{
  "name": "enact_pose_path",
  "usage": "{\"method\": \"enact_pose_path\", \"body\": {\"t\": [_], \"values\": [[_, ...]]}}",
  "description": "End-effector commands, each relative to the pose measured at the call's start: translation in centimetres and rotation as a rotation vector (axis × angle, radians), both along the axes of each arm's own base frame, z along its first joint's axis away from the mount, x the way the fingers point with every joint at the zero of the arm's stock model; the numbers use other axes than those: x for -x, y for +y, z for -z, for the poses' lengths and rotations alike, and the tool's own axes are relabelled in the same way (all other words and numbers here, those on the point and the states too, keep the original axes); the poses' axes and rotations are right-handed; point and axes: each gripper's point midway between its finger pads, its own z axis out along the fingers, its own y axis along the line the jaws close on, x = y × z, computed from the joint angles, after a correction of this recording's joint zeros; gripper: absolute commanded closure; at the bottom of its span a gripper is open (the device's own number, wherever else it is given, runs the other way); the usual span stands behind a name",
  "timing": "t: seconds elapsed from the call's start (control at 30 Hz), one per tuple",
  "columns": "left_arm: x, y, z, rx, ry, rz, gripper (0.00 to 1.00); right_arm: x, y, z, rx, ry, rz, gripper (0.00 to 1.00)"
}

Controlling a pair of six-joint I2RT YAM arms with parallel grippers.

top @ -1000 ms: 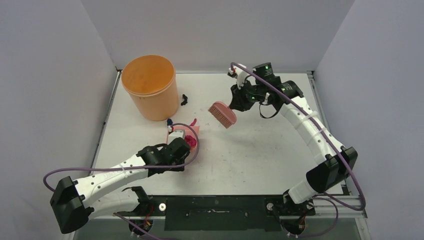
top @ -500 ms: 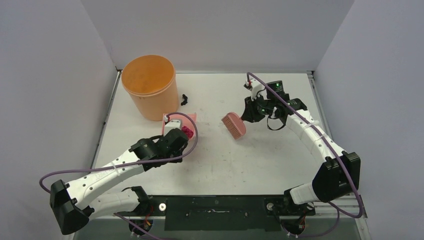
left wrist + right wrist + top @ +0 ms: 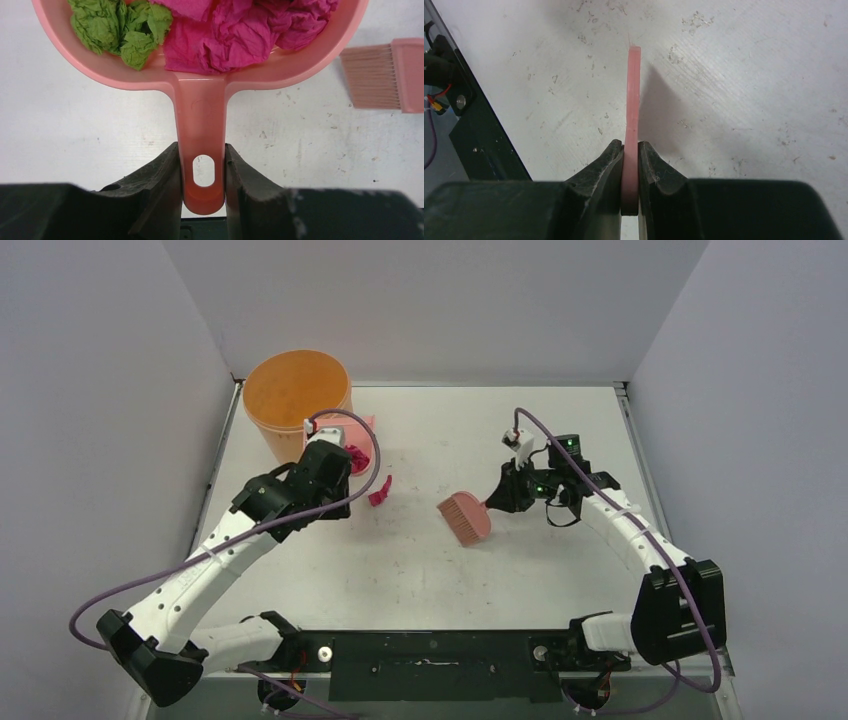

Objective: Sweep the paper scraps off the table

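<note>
Just right of the orange bucket (image 3: 297, 405), the left fingers (image 3: 172, 172) pinched the handle of the pink dustpan (image 3: 200, 95), which held magenta and green paper scraps (image 3: 235, 35). Further right of the bucket, a loose magenta scrap (image 3: 380, 491) showed against the table (image 3: 450, 570). Beyond it was the pink brush (image 3: 466, 519), its handle pinched by the right fingers (image 3: 613, 160).
</note>
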Motion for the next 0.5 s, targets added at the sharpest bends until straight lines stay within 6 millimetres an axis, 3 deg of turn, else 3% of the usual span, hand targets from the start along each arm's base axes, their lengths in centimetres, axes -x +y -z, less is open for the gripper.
{"method": "enact_pose_path", "body": {"t": [0.0,0.17,0.47], "values": [[-2.7,-1.0,-3.9,0.040,-0.066,0.041,1.00,-1.0,-0.6,-1.7,-0.171,-0.047,-0.027,0.95],[-5.5,-2.3,-7.1,0.080,-0.124,0.061,1.00,-1.0,-1.8,-0.8,-0.175,-0.045,-0.012,0.95],[-9.4,-2.2,-9.0,0.106,-0.130,0.072,1.00,-1.2,-2.5,0.7,-0.185,-0.010,0.041,0.95]]}}
